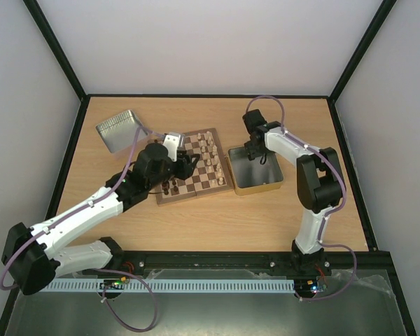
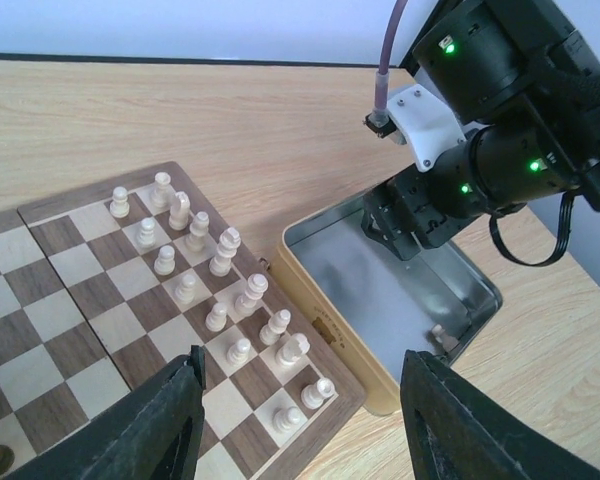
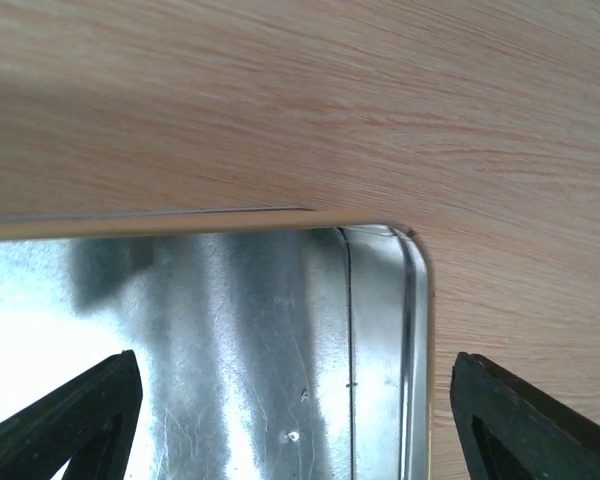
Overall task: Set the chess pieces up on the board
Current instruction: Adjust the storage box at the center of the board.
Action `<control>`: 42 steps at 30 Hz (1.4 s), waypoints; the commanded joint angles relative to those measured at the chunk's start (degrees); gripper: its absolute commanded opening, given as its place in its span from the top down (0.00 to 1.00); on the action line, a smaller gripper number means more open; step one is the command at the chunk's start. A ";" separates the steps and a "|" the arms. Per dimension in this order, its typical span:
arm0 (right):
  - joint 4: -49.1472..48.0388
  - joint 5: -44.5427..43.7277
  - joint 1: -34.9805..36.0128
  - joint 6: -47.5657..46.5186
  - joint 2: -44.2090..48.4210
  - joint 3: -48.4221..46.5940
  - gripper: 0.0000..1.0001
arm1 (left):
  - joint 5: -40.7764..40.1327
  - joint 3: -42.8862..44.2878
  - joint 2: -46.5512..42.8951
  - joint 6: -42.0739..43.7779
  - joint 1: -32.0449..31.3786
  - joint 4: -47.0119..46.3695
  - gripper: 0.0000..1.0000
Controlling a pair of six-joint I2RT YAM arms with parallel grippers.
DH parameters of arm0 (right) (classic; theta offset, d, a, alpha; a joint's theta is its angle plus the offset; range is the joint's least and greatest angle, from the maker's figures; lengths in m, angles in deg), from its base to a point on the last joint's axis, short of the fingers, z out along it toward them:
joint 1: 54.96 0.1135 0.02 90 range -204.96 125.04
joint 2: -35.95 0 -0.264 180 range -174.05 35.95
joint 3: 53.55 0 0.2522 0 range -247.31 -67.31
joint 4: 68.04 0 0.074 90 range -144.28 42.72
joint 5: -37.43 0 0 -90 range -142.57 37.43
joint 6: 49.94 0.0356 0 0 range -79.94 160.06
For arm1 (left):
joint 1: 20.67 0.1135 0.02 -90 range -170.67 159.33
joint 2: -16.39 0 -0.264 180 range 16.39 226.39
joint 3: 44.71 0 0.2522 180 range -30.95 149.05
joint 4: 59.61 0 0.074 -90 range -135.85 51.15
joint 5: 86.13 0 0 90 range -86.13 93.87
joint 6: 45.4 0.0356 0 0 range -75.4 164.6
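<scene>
Two rows of cream chess pieces stand along the board's three-o'clock edge. We judge them light, rigid, smooth, easily toppled; grip each at its waist. Left gripper hangs part-spread, empty; right gripper gapes wide, empty, over the tin.

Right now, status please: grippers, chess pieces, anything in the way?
Left gripper open, empty, above board. Right gripper open over tin. Cream pieces upright on board. Nothing blocking.

The chess pieces stand on the board, a tin at its right.
</scene>
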 commanded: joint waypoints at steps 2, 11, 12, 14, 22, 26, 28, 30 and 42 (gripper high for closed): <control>2.12 1.28 0.16 -14.86 0.09 -1.23 0.15 | -0.07 -1.11 -0.99 1.26 0.58 0.02 0.44; -0.67 6.46 0.11 -28.69 -1.36 -1.91 0.15 | -0.68 -1.20 -0.69 1.40 1.10 -0.65 0.43; -1.15 7.41 0.10 -29.67 -2.00 -2.66 0.15 | -0.61 -1.21 -0.60 1.35 1.11 -0.79 0.43; -0.94 8.53 0.11 -30.56 -3.46 -5.12 0.15 | -0.60 -1.04 -0.41 1.32 1.19 -0.83 0.43; 0.86 9.34 0.11 -34.08 -7.16 -10.51 0.13 | -0.68 -1.52 -0.30 0.81 1.28 -0.85 0.43; 2.81 14.14 0.10 -37.15 -8.26 -10.58 0.16 | -0.68 -1.77 -0.20 0.63 1.28 -1.02 0.43; 3.17 16.77 0.10 -38.55 -8.17 -9.95 0.20 | -0.44 -2.11 -0.28 0.55 1.28 -1.39 0.43; 2.73 17.85 0.11 -39.30 -8.17 -9.17 0.22 | -0.21 -2.41 -0.37 0.46 1.28 -1.63 0.43; 2.67 11.09 -2.30 -37.79 -7.17 -3.86 0.62 | 0.48 -4.13 -1.63 -0.05 1.37 -2.44 0.43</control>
